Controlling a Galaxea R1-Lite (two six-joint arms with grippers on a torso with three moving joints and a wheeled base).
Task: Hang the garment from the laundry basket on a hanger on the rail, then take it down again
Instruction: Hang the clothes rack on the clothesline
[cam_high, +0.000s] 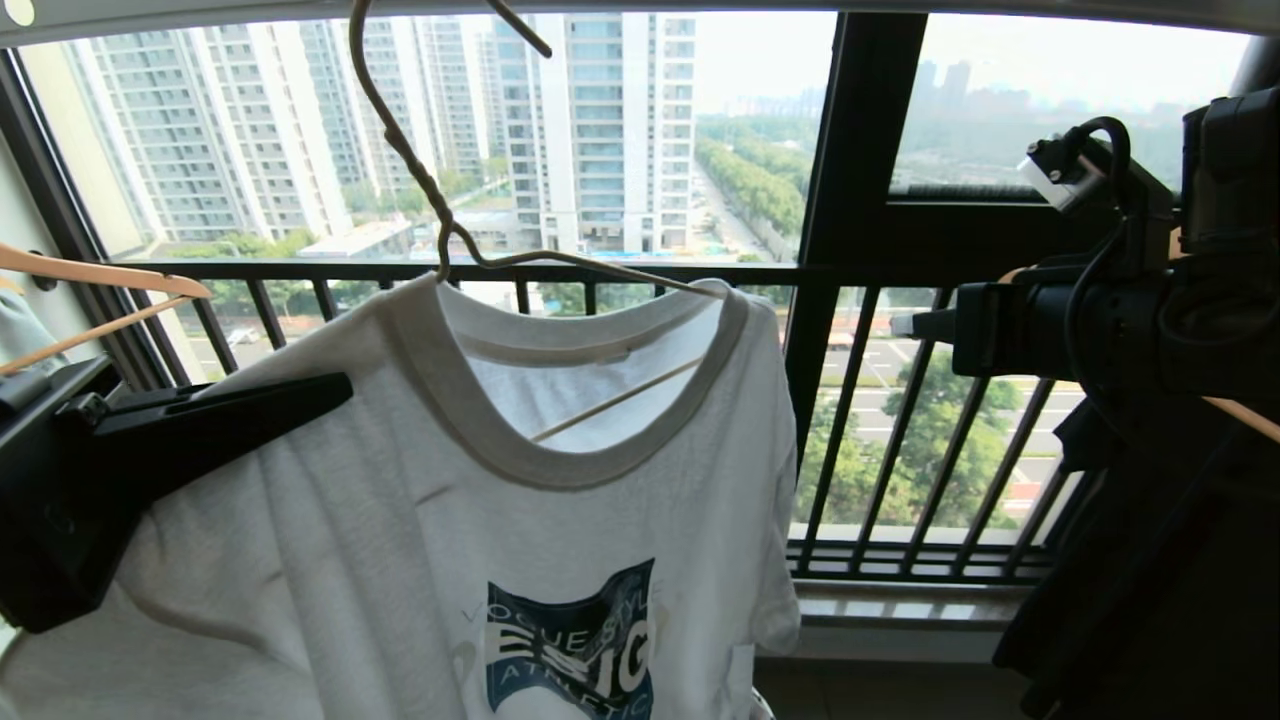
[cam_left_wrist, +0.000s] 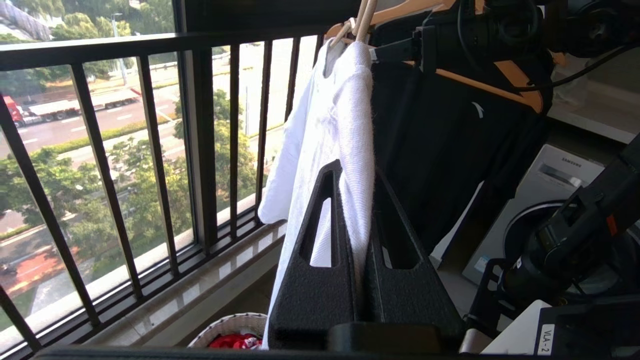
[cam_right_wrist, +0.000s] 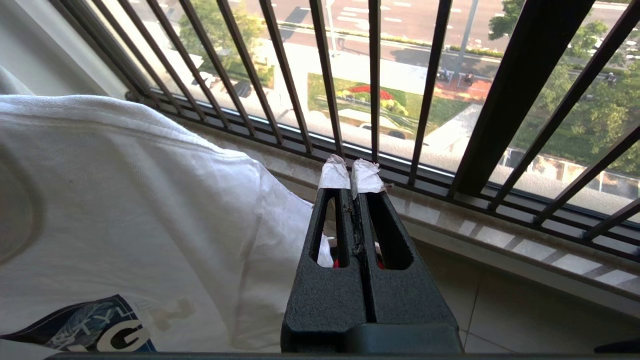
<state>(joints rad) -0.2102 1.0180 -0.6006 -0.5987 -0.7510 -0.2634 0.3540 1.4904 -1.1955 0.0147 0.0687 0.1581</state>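
Observation:
The garment (cam_high: 400, 560), a white T-shirt with a grey collar and a blue logo, hangs on the thin wire hanger (cam_high: 420, 180). The hanger's hook runs up out of view beside the grey rail (cam_high: 150, 18). My left gripper (cam_high: 335, 388) comes in from the left and is shut on the garment's shoulder fabric (cam_left_wrist: 350, 125); white cloth is pinched between its fingers (cam_left_wrist: 320, 280). To the shirt's right, my right gripper (cam_high: 905, 325) is shut and holds nothing (cam_right_wrist: 351, 172). The laundry basket (cam_left_wrist: 225, 325) stands on the floor below, with a red cloth (cam_left_wrist: 235, 341) in it.
The black barred window railing (cam_high: 900, 450) runs close behind the shirt. Wooden hangers (cam_high: 100, 280) hang at the left. A black garment on a wooden hanger (cam_left_wrist: 450, 125) hangs at the far right. A washing machine (cam_left_wrist: 550, 200) stands behind that.

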